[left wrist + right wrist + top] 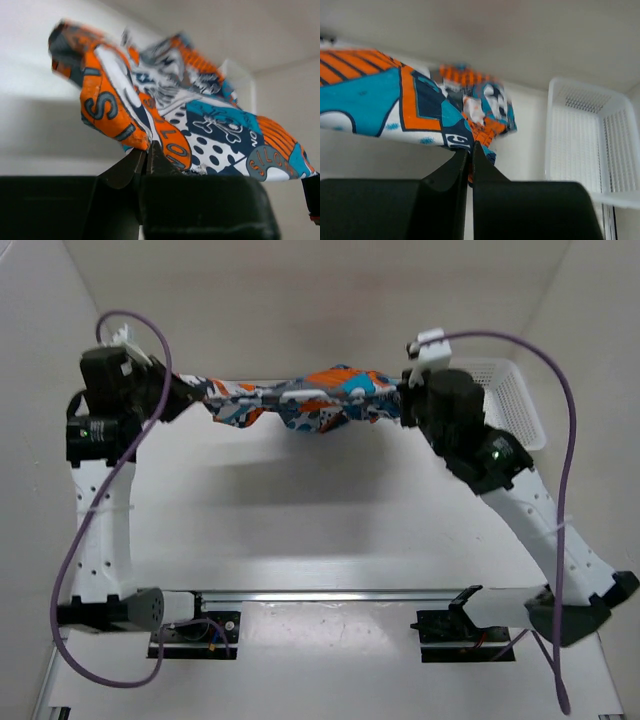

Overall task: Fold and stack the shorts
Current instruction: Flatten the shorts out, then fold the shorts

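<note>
Patchwork shorts (300,400) hang bunched in mid-air above the far part of the table (320,530), strung between two robot arms. The left gripper (146,156) pinches an orange fold at the left end, jaws closed tight on a thin edge. The right gripper (470,150) nips the right end likewise, near a white mesh basket (515,405) at far right. Both holds catch little cloth: pulling apart could slip a corner free, and the twisted middle may fold crooked.
</note>
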Available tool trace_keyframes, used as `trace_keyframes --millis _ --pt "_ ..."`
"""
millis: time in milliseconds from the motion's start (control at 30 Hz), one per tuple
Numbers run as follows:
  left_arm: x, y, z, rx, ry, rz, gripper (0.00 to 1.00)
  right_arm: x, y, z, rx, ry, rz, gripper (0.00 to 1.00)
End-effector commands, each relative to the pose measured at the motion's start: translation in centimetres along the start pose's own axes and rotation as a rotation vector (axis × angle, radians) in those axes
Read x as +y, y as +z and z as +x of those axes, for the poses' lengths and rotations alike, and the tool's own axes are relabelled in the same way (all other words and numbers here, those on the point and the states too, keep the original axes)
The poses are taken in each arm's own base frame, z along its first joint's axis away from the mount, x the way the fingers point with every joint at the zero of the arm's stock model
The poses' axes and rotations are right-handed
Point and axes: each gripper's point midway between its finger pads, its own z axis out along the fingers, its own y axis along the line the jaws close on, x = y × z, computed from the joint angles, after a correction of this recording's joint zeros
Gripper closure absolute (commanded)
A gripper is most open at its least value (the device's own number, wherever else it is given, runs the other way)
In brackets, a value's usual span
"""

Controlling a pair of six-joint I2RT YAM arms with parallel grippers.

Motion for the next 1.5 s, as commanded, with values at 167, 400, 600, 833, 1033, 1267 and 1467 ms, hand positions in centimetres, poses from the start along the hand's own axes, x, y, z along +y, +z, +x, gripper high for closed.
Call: trace_keyframes --millis 167,400,600,833,1033,1267,1467 --pt "14.9 2.4 15.0 0.321 -0.064 -0.344 0.06 3.3 -4.7 25.8 0.499 0.041 -0.023 0.14" --pt "18.1 3.8 16.3 0.381 -0.092 -0.488 0.1 2.0 -6.4 30.9 0.685 0.227 0.129 0.12" --pt "20.6 3.3 18.7 0.408 -0.133 -0.581 0.14 3.5 -6.5 32.1 0.764 0.627 0.016 0.15" --pt "23.3 6.7 24.4 0.584 -0.212 -0.562 0.03 6.2 -4.1 33.2 0.793 0.913 -0.15 0.16" --pt "25.8 9.2 26.1 0.679 -0.207 -0.622 0.02 6.9 -0.5 33.6 0.817 0.962 -0.171 0.16" --pt "27.2 11.1 27.4 0.719 -0.246 -0.652 0.05 6.5 2.5 35.7 0.852 1.042 -0.163 0.27" --pt "27.6 12.8 27.5 0.718 -0.255 -0.668 0.31 6.3 3.9 36.8 0.851 1.014 -0.146 0.37"
